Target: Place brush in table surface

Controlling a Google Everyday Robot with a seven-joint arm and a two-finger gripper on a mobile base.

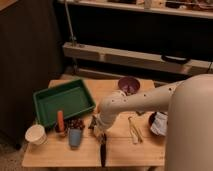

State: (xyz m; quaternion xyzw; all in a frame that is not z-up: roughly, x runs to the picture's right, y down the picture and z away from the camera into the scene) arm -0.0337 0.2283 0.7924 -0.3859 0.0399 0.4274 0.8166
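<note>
gripper [99, 131] lower centre of frame, grip state cannot tell | brush [102, 151] just below it, apparently lying on table [55, 154] | long axis points to bottom edge

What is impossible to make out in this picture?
Camera view:
1. Claw, at the far end of the brush: the arm covers it, so its hold is unclear.
2. Dark object at the right: half hidden by the robot's body.
3. Dark pile behind the blue cup: too small to name.
</note>
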